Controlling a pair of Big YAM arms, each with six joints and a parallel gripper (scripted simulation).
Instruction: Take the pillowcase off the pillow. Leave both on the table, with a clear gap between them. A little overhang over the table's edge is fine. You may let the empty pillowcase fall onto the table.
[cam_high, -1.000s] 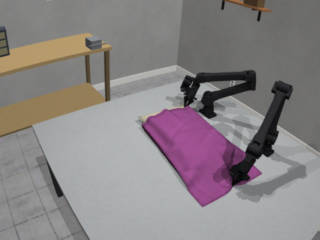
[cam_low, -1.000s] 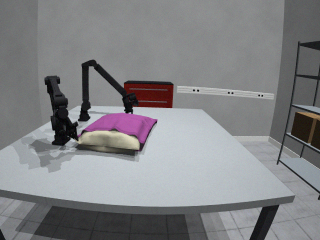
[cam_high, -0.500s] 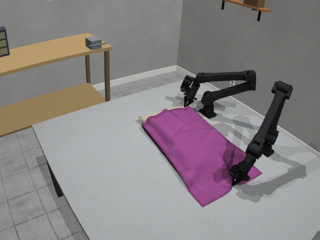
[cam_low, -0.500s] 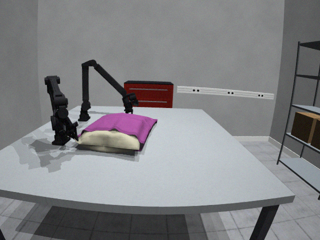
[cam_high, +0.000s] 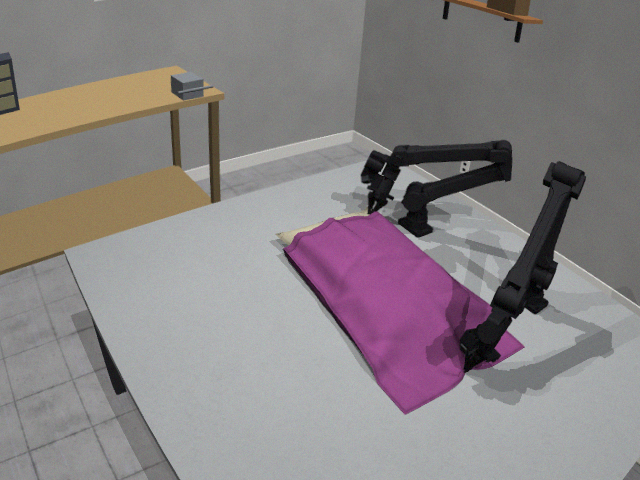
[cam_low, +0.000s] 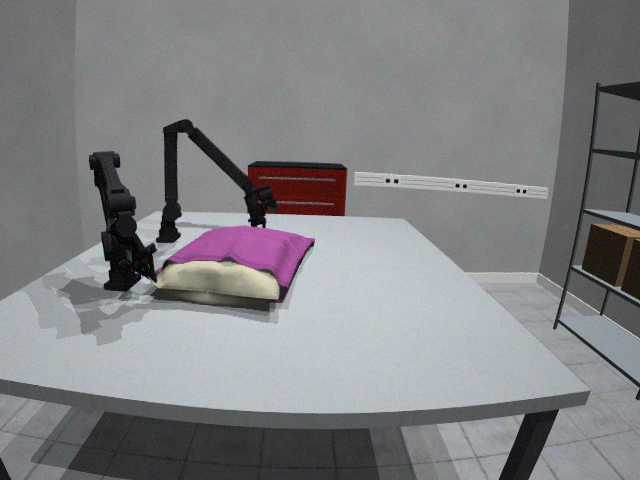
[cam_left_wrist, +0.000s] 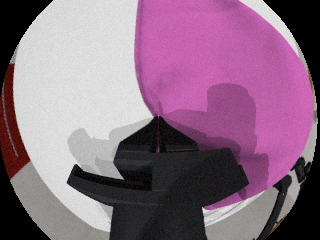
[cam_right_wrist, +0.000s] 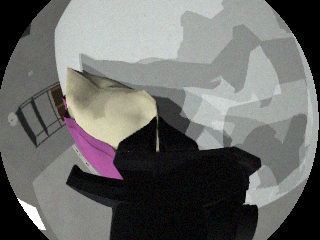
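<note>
Our two arms (cam_high: 457, 152) (cam_low: 219, 157) are all matte black, with slim links, rounded joints and squarish feet.
</note>
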